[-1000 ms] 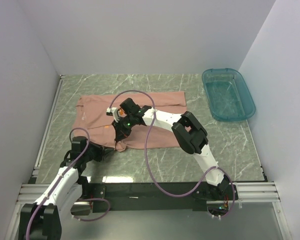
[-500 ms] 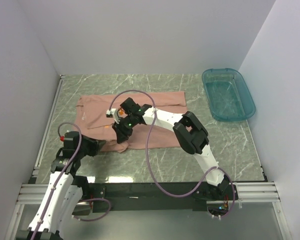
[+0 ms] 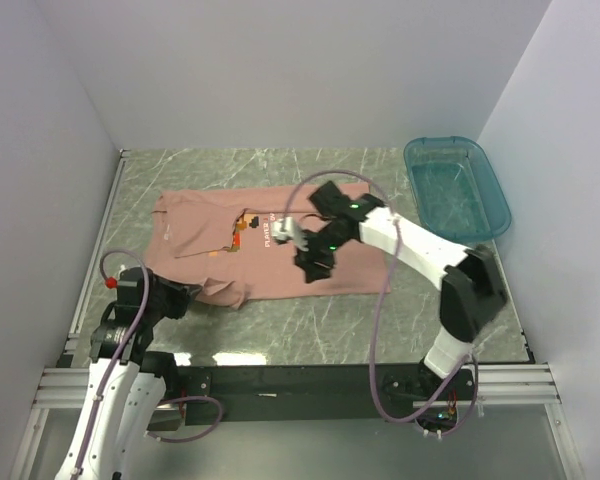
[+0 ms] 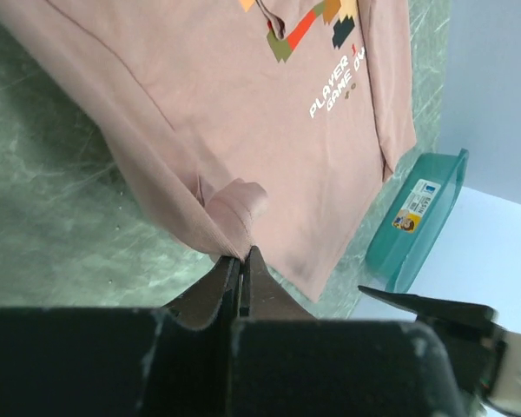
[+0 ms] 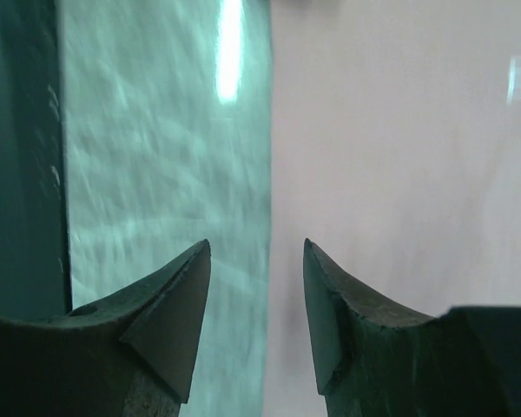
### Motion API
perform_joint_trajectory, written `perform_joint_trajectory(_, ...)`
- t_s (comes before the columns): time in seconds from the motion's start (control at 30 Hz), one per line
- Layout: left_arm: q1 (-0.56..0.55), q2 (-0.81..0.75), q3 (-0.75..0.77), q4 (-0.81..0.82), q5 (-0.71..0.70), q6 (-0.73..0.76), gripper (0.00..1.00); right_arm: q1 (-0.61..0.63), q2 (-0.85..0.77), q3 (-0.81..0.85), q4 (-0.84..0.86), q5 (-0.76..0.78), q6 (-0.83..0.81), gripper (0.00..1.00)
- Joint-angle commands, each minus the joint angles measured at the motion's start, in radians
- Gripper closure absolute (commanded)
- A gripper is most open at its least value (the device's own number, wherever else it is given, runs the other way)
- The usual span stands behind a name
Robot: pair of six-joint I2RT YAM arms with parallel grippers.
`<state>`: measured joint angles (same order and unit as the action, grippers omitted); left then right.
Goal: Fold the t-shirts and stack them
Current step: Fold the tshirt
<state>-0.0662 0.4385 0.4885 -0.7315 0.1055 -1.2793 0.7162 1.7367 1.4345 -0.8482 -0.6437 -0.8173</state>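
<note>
Pink shirt [image 3: 190,230] lies spread on the table [image 3: 430,290], print up, bunched at its near-left corner. Now the right gripper [image 5: 256,261] has let go and swung right, jaws apart and empty. The left gripper [image 4: 241,265] stays pinched on that corner, so folding looks under way.

"Do the two arms match?"

"Yes. The left arm [image 3: 110,392], lower left of the frame, and the right arm [image 3: 420,250], centre right, both have white shells with black joint blocks."

"Any cables?"

"A thin purple cable [image 3: 381,300] loops along each. There is a small red spot [image 3: 108,284] by the left one, and green lights [image 3: 357,207] on the right's black wrist."

"And the ends?"

"The right gripper [image 5: 256,248] has dark, matte fingers [image 5: 169,321] tapering to blunt points, with scuffed edges. The left gripper [image 4: 243,269] is black too, above a flat black housing."
</note>
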Motion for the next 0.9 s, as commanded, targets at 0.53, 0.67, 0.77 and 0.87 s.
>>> perform_joint_trajectory(0.53,-0.001,-0.113,0.203,-0.197,-0.173,0.038,1.00,-0.474,-0.410,-0.604,0.110,0.194,-0.275,0.48)
perform_joint_trajectory(0.67,-0.001,-0.118,0.216,-0.218,-0.185,0.058,1.00,-0.474,-0.424,-0.666,0.182,0.225,-0.284,0.48)
perform_joint_trajectory(0.77,-0.001,-0.130,0.217,-0.229,-0.181,0.061,1.00,-0.475,-0.404,-0.690,0.218,0.256,-0.295,0.49)
perform_joint_trajectory(0.87,-0.001,-0.147,0.202,-0.236,-0.173,0.063,1.00,-0.480,-0.384,-0.710,0.261,0.288,-0.292,0.50)
